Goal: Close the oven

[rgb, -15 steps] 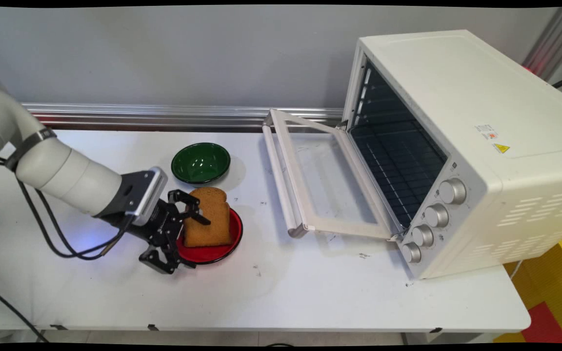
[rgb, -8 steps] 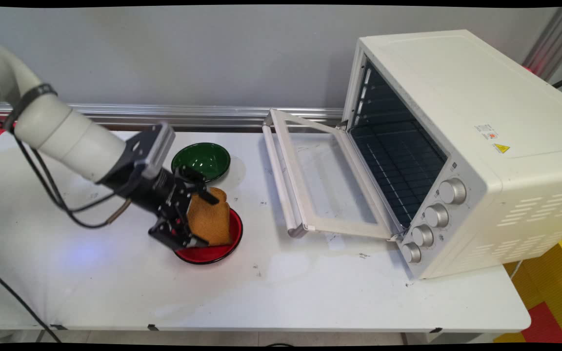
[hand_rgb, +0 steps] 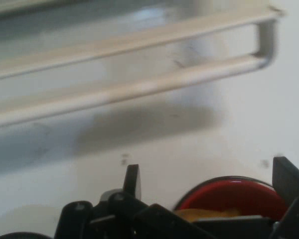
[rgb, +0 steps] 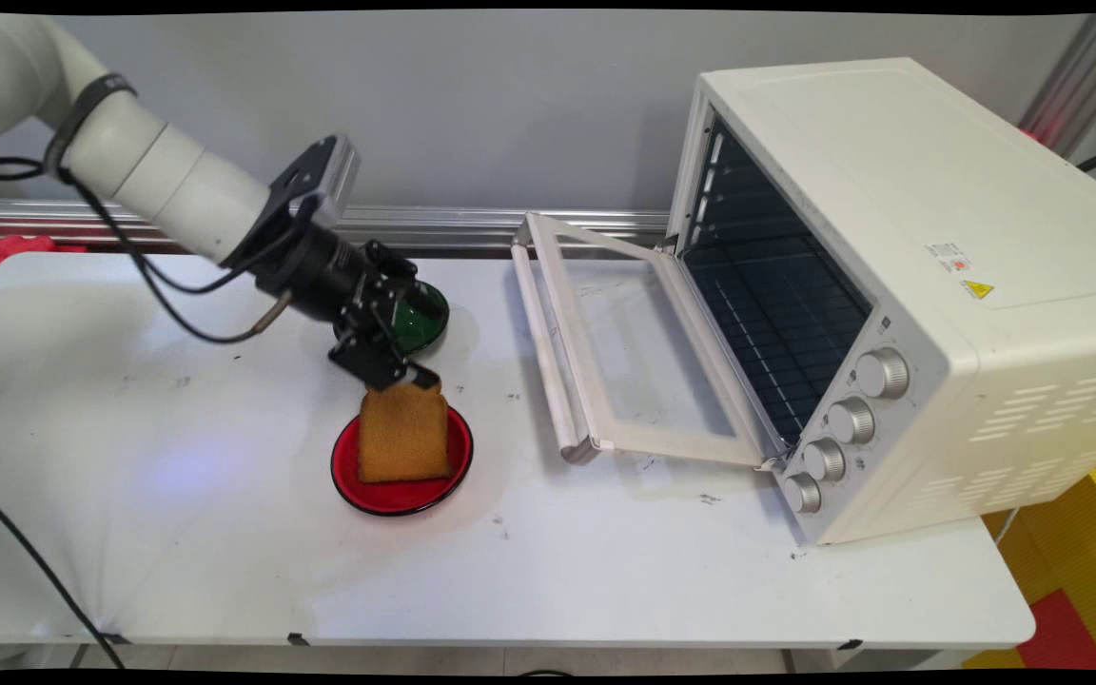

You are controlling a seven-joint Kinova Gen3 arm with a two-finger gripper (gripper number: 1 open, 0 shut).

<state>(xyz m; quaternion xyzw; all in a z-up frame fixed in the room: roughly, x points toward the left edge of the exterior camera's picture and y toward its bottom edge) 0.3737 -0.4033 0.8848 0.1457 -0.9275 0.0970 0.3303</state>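
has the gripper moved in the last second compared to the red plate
Yes. The gripper has risen from the left side of the red plate to its far edge, up toward the green bowl, fingers at the toast top.

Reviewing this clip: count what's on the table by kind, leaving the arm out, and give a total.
Dishes: 2, a red plate and a green bowl
Bread slices: 1, the toast on the red plate
Ovens: 1, the toaster oven with its door open
Total: 4
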